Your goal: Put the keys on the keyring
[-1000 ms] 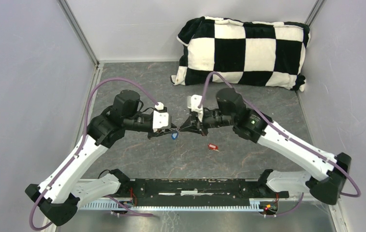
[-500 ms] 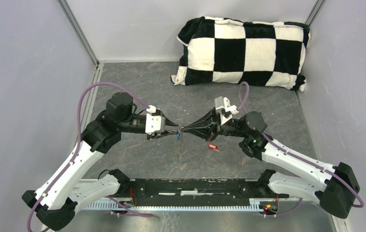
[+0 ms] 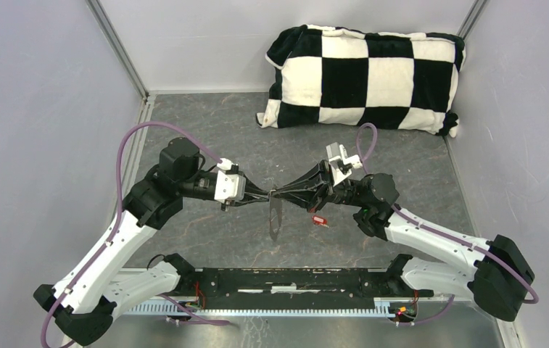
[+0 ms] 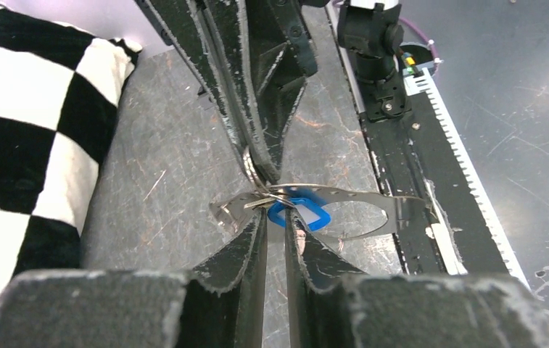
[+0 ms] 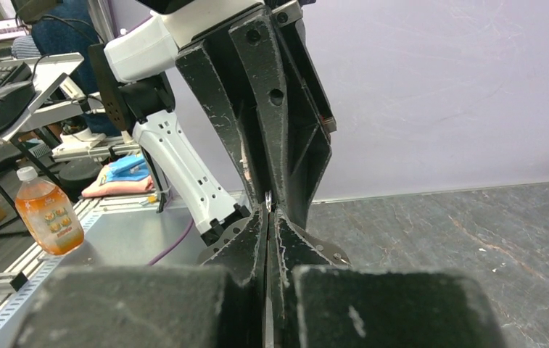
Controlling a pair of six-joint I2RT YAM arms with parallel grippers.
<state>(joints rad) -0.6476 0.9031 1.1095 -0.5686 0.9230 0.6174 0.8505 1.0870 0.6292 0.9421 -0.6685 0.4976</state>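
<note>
While a checked pillow (image 3: pixel 365 76) lies at the upper right of the grey table (image 3: pixel 206 130), the left arm (image 3: pixel 130 221) and right arm (image 3: pixel 431 232) meet tip to tip at the centre of the overhead frame. Both are higher than a second ago, when the right one reached in from lower down. The right gripper (image 3: pixel 283 193) is clamped tight, apparently on the edge of the keyring (image 3: pixel 275 217), which now hangs below the meeting point as a plain grey loop where no loop showed a second ago. The left gripper (image 3: pixel 262 194) has its fingers narrow, with a thin slit between them. In its wrist view the blue key (image 4: pixel 299 212) sits right at their tips against the silvery band, but whether they pinch it or it already rides on the band cannot be told. From overhead the blue head, plain a second ago, can no longer be seen. The red key (image 3: pixel 319 220) lies on the table just right of the hanging loop, below the right gripper, and nothing touches it. By the look of it, the first key is being threaded or is nearly on, and the second has yet to be picked up.
</note>
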